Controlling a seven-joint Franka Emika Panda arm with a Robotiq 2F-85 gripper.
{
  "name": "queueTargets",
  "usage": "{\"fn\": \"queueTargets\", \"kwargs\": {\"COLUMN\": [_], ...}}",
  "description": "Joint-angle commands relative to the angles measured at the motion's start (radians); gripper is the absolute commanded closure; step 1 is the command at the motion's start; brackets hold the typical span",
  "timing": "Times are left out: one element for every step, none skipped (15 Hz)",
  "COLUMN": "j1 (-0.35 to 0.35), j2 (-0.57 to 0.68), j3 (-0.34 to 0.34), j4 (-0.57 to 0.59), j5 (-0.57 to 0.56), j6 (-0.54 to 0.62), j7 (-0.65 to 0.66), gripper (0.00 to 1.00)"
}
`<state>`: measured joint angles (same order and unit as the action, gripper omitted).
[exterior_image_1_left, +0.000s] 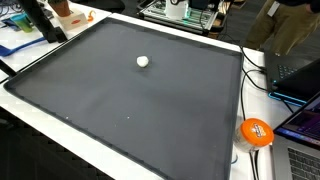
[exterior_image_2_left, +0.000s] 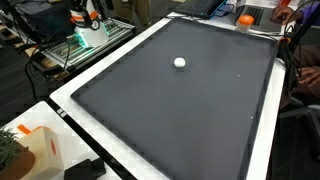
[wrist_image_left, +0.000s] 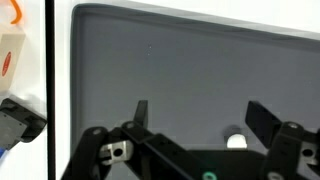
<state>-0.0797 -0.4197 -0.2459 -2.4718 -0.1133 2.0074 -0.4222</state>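
Ball lying on the mat
It is sitting well apart from the mat's edges; a jar is standing off the mat, beside one corner.

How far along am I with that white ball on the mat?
Done: nothing yet; the ball lies free on the dark mat. In hand: in the wrist view the jaws stand open and empty above the mat, the ball close to one of them. Left: the whole grasp, it seems.
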Motion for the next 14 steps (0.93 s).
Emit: {"fn": "queueTargets", "kwargs": {"j1": [-0.01,-0.01,-0.01,-0.01,0.001,0.015,0.03,0.042,0.055,0.065,0.073,0.079,0.085,0.091], "j2": [0.001,0.001,0.001,0.001,0.005,0.015,0.022,0.03,0.037,0.047,0.061,0.083,0.107,0.145], "j3": [0.009,0.009,0.009,0.009,0.013,0.027,0.041,0.063,0.085,0.118,0.146,0.174,0.197,0.212], "j4": [0.001,0.001,0.001,0.001,0.001,0.003,0.004,0.001,-0.002,-0.011,-0.015,-0.017,-0.013,-0.009], "j5": [0.004,0.004,0.004,0.004,0.022,0.046,0.073,0.091,0.11,0.116,0.122,0.12,0.117,0.119], "j6": [-0.001,-0.001,-0.001,-0.001,0.004,0.007,0.007,0.015,0.032,0.073,0.122,0.187,0.237,0.3], "j7": [-0.003,-0.003,-0.003,-0.003,-0.005,0.017,0.03,0.056,0.081,0.13,0.179,0.229,0.271,0.298], "gripper": [0.0,0.0,0.0,0.0,0.0,0.0,0.0,0.0,0.0,0.0,0.0,0.0,0.0,0.0]}}
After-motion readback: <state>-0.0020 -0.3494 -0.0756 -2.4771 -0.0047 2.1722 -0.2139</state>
